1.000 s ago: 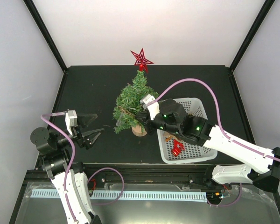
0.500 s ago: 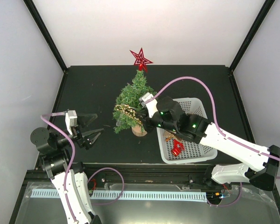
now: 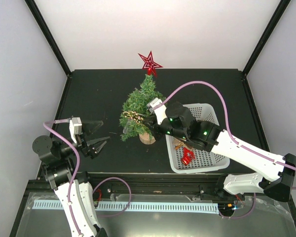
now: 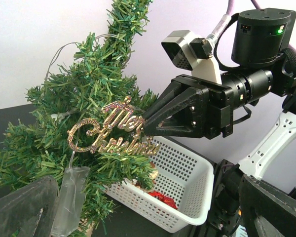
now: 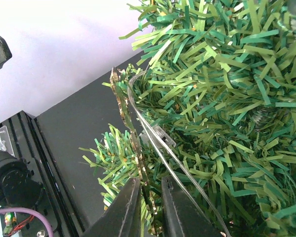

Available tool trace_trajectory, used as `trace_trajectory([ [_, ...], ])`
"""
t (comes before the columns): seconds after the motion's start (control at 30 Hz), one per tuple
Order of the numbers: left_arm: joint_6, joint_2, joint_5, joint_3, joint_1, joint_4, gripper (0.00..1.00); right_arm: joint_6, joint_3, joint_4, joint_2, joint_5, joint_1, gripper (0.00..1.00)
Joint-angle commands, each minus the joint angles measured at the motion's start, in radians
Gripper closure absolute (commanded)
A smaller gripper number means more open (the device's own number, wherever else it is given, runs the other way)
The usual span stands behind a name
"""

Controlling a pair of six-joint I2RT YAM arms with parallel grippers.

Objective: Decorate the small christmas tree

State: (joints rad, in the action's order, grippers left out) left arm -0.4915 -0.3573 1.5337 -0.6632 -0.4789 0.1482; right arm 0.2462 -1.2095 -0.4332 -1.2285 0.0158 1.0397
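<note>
The small christmas tree [image 3: 138, 109] stands at mid-table on a wooden disc base, with a red star [image 3: 149, 62] on top. My right gripper [image 3: 145, 120] reaches into its near right side, shut on a gold "Merry Christmas" ornament [image 3: 133, 116]. The left wrist view shows the ornament [image 4: 113, 134] lying against the tree's branches [image 4: 74, 98]. In the right wrist view the ornament [image 5: 122, 106] sits edge-on between my right gripper's jaws [image 5: 150, 210]. My left gripper [image 3: 99, 134] is open and empty, left of the tree.
A white basket [image 3: 208, 107] sits right of the tree under my right arm, holding a red ornament [image 3: 188, 156] and a brown one [image 3: 178, 145]. A clear light-string wire [image 5: 160, 145] runs through the branches. Black posts frame the table.
My right gripper has barely moved, keeping the gold ornament at the tree's near side. The left arm has not moved.
</note>
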Motion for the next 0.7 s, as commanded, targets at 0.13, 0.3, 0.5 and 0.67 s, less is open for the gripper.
trace_trajectory([
  [0.13,-0.011,0.018,0.017,0.007,-0.014,-0.031,0.01,-0.010,0.004,0.014,0.009,-0.009,-0.006,0.89],
  [0.3,-0.013,0.018,0.016,0.010,-0.016,-0.034,0.01,-0.023,-0.002,0.009,0.020,0.014,-0.006,0.99],
  [0.5,-0.013,0.020,0.015,0.011,-0.017,-0.036,0.01,-0.041,-0.024,-0.012,0.022,0.033,-0.004,0.99],
  [0.67,-0.015,0.021,0.016,0.012,-0.017,-0.038,0.01,-0.047,-0.034,-0.012,0.026,0.023,-0.003,0.99],
])
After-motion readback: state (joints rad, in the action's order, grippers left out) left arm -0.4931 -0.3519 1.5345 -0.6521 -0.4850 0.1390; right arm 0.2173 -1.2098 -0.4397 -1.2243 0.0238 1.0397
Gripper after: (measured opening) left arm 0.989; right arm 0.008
